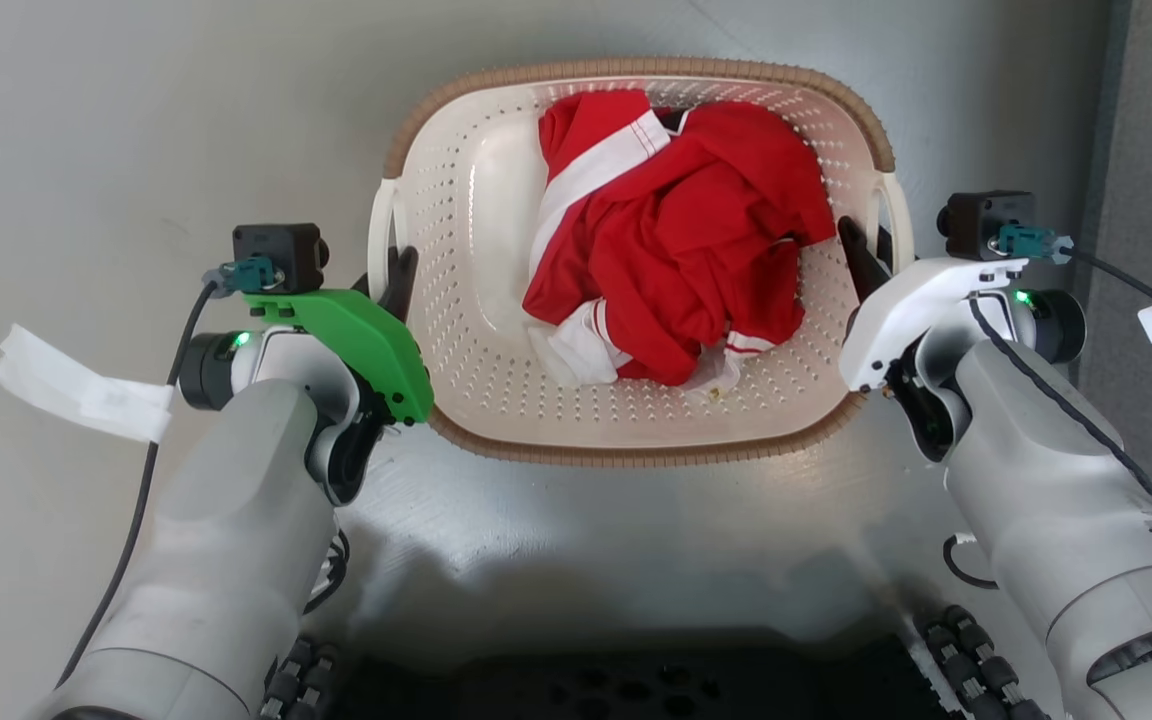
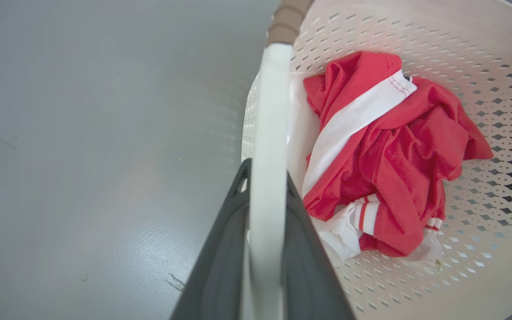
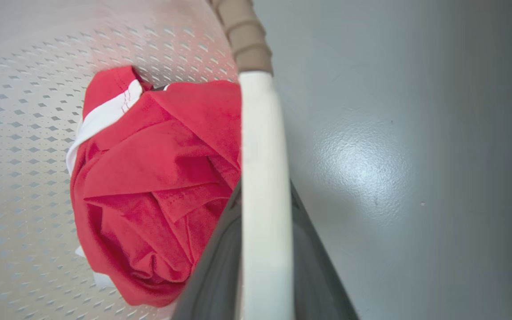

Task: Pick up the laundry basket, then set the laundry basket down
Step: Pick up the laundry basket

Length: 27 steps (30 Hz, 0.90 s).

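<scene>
Grey glossy floor [image 1: 86, 120] spreads outward beyond both claws. Between them is the laundry basket [image 1: 496, 330], with a crumpled red-and-white garment [image 1: 696, 260] inside. The grasp looks made. Whether the basket has left the floor cannot be told, and the setting-down is judged yet to come. Both pale forearms reach forward, wrists turned inward. The left claw [image 1: 386, 285] pinches the left white handle [image 2: 267, 133] between its fingers [image 2: 220, 258], and the right claw [image 1: 871, 258] clamps the right handle [image 3: 262, 178] likewise.
</scene>
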Tool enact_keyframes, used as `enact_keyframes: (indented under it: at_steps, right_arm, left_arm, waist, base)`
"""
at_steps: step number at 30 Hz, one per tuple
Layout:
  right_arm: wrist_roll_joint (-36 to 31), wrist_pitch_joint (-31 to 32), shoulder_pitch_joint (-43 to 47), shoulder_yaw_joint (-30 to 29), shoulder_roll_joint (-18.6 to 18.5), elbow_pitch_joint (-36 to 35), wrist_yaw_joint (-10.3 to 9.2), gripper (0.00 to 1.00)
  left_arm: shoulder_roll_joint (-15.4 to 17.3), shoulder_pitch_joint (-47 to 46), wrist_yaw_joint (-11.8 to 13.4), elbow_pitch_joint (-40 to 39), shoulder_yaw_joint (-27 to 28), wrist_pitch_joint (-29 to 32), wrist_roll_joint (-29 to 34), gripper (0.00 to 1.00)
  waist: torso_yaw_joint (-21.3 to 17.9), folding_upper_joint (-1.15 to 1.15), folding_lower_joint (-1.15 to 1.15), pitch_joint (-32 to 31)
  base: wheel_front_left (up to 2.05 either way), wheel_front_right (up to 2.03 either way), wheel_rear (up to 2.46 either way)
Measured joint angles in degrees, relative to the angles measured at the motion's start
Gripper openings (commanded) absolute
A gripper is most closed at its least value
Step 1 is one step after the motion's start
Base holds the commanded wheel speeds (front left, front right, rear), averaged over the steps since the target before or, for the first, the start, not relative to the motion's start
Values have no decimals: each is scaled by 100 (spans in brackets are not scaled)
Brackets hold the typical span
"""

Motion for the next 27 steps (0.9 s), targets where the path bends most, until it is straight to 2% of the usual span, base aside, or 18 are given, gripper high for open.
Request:
enact_keyframes:
  at_steps: [16, 27]
  right_arm:
    - [203, -89, 40, 247, 90, 531, 43, 0]
    - [403, 279, 68, 634, 135, 679, 44, 0]
  left_arm:
    - [-11, 152, -1, 367, -388, -1, -510, 0]
    - [-48, 440, -22, 753, -461, 186, -781, 0]
  waist:
    - [-23, 0, 0, -745]
    - [-86, 0, 0, -1569]
  base:
    - [0, 0, 0]
    - [0, 0, 0]
